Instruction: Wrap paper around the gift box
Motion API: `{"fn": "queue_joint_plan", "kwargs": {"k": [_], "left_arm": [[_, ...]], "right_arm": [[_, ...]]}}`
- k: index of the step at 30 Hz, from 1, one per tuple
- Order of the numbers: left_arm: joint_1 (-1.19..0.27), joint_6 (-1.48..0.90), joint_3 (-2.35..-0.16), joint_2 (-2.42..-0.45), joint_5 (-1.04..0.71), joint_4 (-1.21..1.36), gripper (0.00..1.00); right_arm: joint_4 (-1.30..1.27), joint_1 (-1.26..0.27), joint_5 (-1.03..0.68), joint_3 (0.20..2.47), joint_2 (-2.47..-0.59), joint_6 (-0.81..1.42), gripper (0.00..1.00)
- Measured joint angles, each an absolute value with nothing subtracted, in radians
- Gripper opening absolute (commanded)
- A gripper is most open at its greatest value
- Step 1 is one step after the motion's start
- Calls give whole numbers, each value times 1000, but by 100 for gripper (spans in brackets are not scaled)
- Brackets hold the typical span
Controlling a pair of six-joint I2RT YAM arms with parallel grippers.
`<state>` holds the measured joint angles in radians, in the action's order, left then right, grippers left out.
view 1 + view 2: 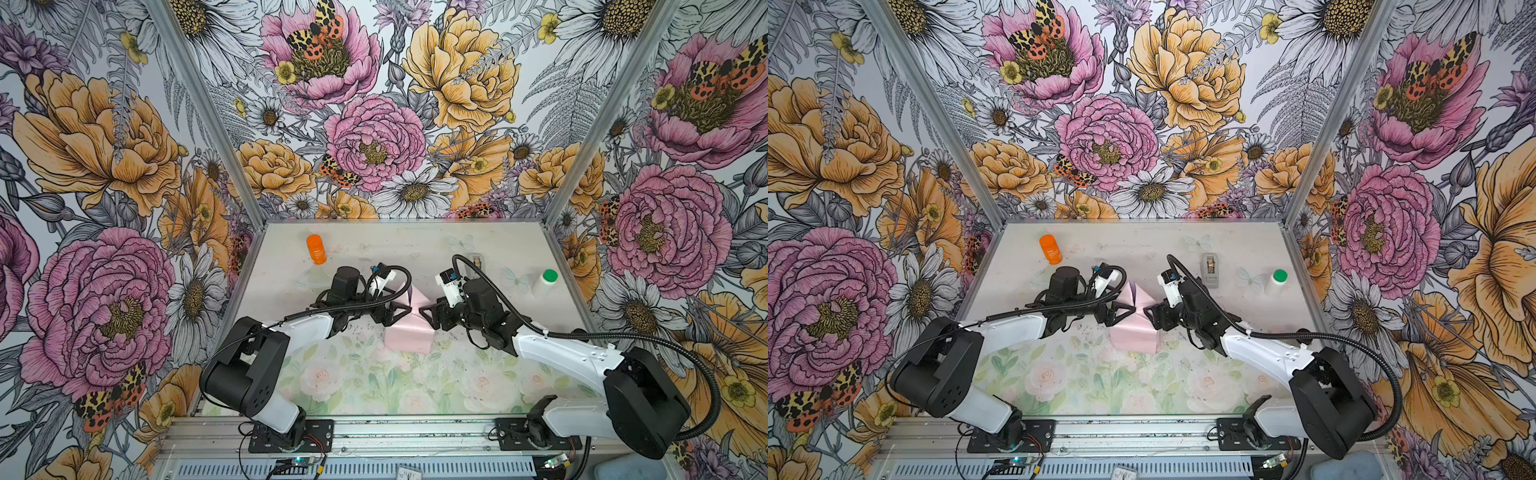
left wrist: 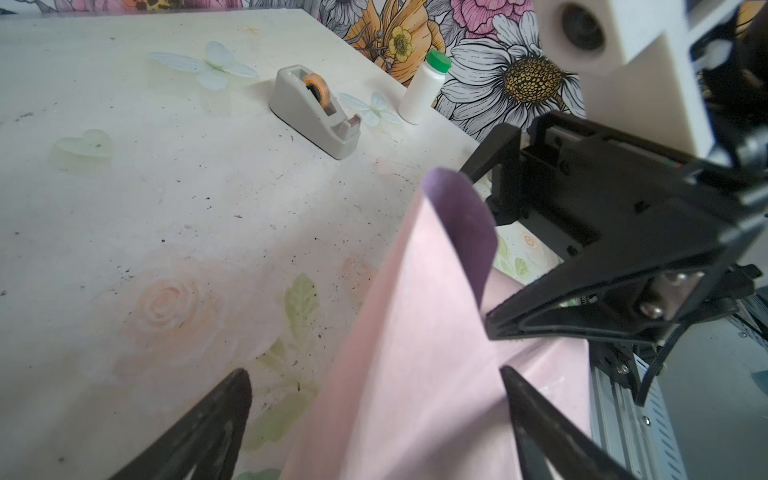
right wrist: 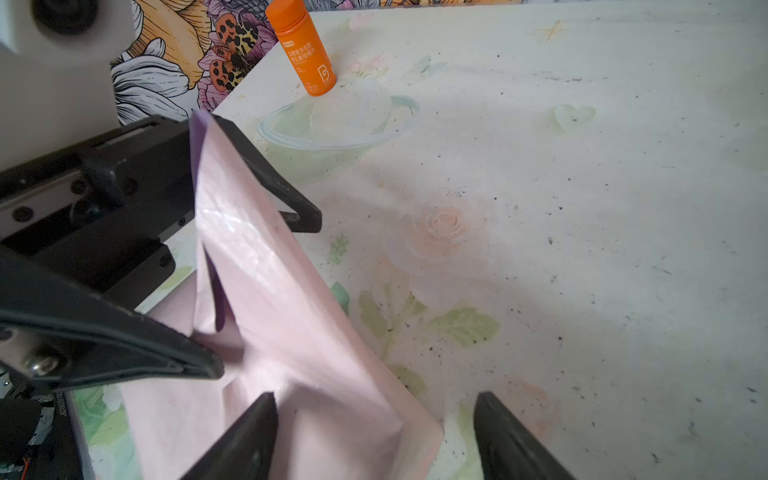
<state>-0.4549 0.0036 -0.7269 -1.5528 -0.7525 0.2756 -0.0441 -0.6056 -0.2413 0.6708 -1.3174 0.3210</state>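
The paper [image 1: 409, 334] [image 1: 1136, 334] sits mid-table, folded up into a pale pink parcel with a raised flap showing its lilac side [image 2: 465, 224]. The gift box is hidden under it. In both top views my two grippers meet tip to tip over the parcel's top. My left gripper [image 1: 400, 309] [image 2: 374, 378] is open, its jaws wide apart on either side of the pink flap [image 2: 415, 299]. Also open is my right gripper [image 1: 429, 312] [image 3: 376, 399], one jaw over the paper [image 3: 270, 299] and one over bare table. Each wrist view shows the other gripper's fingertip resting against the flap.
A grey tape dispenser [image 1: 1210, 266] [image 2: 316, 112] and a white bottle with a green cap [image 1: 545, 282] [image 2: 424, 91] stand at the back right. An orange bottle [image 1: 316, 248] [image 3: 307, 50] stands at the back left. Floral walls close in three sides of the table.
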Motion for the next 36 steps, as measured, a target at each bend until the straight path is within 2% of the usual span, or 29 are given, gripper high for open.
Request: {"fn": "queue_joint_plan", "kwargs": {"k": [16,24,36], "left_arm": [[-454,4,-827,-1657,-835,305,90],[-452,27,-863,-1707,-863,303,83],[-443,151,-918,-1711,-865,174,80]], "right_arm": [[-54,-606,-245,673,-1325,321,73],[-54,-606,-257,673,-1325,314,73],[-33,-606,-263,691,-1332,313,77]]}}
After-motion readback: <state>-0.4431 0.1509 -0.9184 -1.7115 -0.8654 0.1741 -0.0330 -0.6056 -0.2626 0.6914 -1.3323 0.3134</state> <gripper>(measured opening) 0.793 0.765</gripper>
